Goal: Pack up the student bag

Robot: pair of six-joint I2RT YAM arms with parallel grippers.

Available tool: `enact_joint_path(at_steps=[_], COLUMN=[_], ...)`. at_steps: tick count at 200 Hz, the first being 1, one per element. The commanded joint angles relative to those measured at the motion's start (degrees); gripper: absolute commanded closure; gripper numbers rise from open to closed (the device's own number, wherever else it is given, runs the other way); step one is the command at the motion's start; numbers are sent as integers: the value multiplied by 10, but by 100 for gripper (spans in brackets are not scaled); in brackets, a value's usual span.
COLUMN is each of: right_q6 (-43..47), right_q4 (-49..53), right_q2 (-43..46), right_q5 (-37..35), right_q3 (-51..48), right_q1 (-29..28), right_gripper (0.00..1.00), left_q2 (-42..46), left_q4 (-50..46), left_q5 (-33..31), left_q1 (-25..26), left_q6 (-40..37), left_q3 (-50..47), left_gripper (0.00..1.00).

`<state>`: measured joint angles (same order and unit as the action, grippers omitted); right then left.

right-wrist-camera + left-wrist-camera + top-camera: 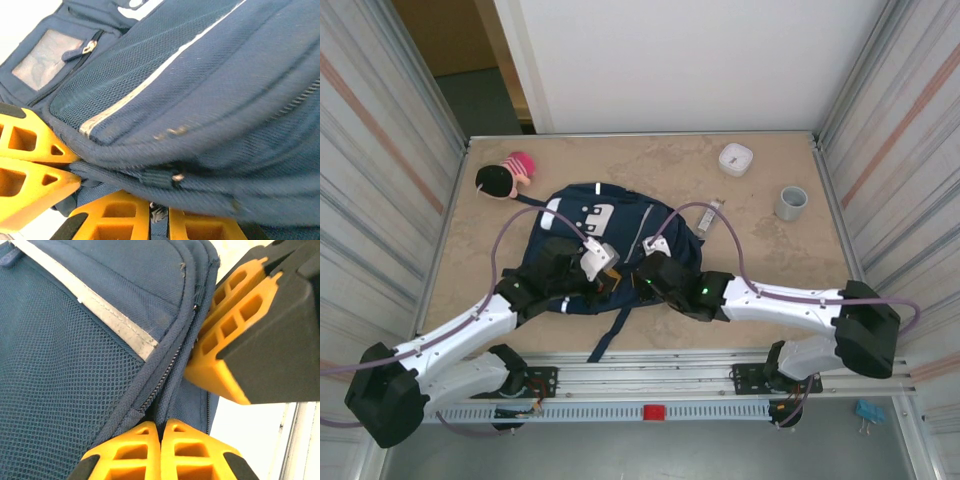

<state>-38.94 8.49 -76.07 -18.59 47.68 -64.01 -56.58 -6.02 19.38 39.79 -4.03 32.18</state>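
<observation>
While the student bag (610, 225) lies flat, front pocket up, in the middle of the bench (770, 290), packing is judged barely begun. The left pincer (160, 432) is pressed together on the bag's near seam, where the zip (167, 372) runs in between its fingers. The right pincer (159, 212) sits just beside it, nipping the zip pull at the same edge. What the wrist views show of the zip looks closed, and no opening or lining is visible. Four items lie loose on the bench, well apart from the bag's near edge: a doll (505, 177) with a pink hat, a white box (735, 158), a grey cup (791, 202) and a small clear object (711, 214). Outstanding, by this assessment: opening the bag, loading the items, closing it.
</observation>
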Motion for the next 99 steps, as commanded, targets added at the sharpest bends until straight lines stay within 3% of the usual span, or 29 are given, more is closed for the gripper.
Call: enact_joint_path(at_steps=[1,65,99], right_q6=[-13,27,49], right_q4=[33,113,111], right_q2=[43,80,111], right_q5=[-12,129,225], right_q3=[-13,-9,-25], right_q1=[38,159,236], right_gripper=[100,100,100], left_q2=[13,18,34], left_q4=[-7,-62,-66], left_q5=[0,-49,-42], left_q1=[-3,-7,-20], left_q6=[14,-21,-24], left_q3=[20,32,25], left_gripper=[100,100,100])
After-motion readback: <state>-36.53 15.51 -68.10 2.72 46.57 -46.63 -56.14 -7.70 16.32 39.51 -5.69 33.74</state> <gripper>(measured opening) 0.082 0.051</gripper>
